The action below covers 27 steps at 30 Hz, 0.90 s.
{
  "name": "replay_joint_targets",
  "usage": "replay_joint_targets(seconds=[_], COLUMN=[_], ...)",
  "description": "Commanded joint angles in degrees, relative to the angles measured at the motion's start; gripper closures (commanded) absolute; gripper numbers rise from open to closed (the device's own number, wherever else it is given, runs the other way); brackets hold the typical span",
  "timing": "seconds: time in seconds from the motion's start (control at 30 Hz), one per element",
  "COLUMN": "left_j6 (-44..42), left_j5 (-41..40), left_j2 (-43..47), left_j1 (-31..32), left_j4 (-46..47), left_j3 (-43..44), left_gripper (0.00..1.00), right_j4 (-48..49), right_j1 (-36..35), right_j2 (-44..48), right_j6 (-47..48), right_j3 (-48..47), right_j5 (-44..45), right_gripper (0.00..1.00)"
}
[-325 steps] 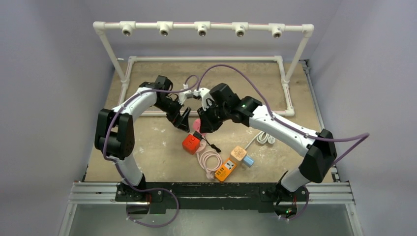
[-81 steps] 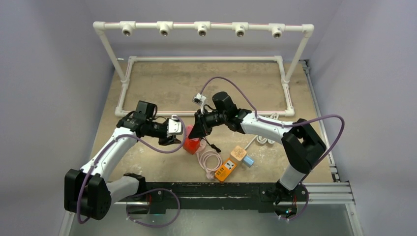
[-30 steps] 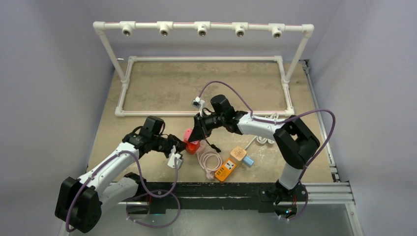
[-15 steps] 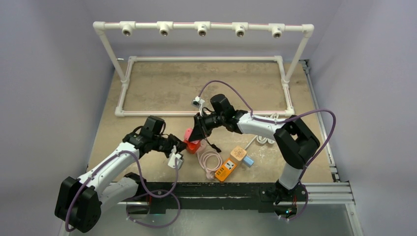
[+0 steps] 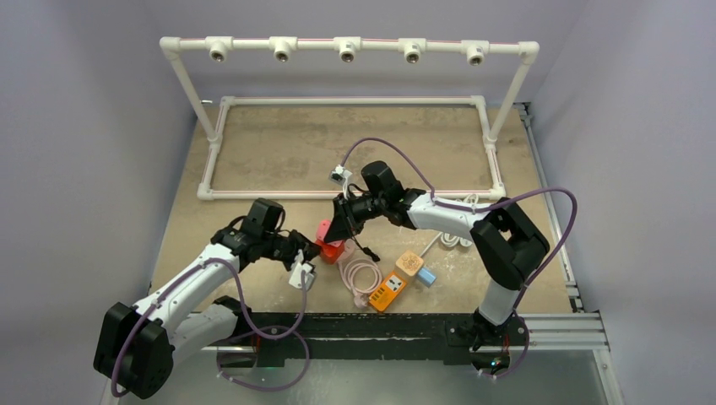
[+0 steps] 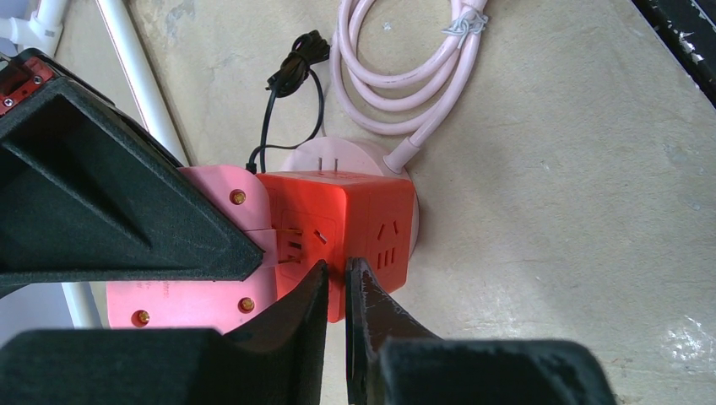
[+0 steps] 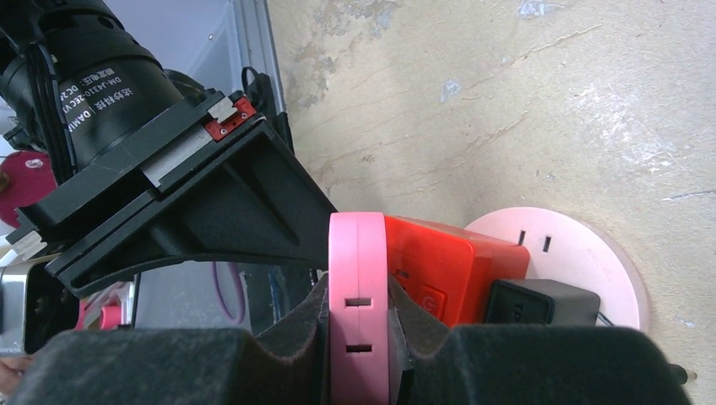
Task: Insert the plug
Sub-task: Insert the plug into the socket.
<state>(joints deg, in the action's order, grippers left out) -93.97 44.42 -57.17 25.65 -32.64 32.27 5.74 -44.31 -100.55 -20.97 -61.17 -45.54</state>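
A red cube socket (image 5: 332, 251) stands on a round pink base (image 7: 583, 253). My right gripper (image 7: 358, 305) is shut on a flat pink plug (image 7: 358, 270), held on edge against the cube's left face. In the left wrist view the plug (image 6: 211, 253) has its metal prongs (image 6: 290, 245) at the slots of the red cube (image 6: 363, 211). My left gripper (image 6: 336, 272) comes from the near left, its jaws almost together, tips resting on the cube's corner edge and holding nothing. A black plug (image 7: 532, 299) sits in the cube's other side.
A coiled pink cable (image 5: 360, 274) lies just right of the cube, with an orange power strip (image 5: 387, 292), a beige cube (image 5: 409, 263) and a blue block (image 5: 426, 276) beyond it. A white pipe frame (image 5: 346, 101) borders the far half of the table.
The left jaws have narrowed against the red cube's corner. Both arms and the pink plug have moved.
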Motion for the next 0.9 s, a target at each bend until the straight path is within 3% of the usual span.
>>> replay_joint_targets(seconds=[0.0, 0.87], left_j6=[1.5, 4.4], left_j5=[-1.5, -2.6], left_j2=[-1.1, -1.8], left_j1=[0.7, 1.8], left_j4=[-2.4, -1.5], left_j3=[0.6, 1.3], left_gripper=[0.91, 0.93], right_j4=[-1.1, -0.2], right_j1=[0.2, 0.4], right_j2=[1.4, 4.0], right_j6=[1.2, 0.4], right_j3=[-2.0, -2.3], right_j5=[1.2, 2.2], right_gripper=[1.0, 1.0])
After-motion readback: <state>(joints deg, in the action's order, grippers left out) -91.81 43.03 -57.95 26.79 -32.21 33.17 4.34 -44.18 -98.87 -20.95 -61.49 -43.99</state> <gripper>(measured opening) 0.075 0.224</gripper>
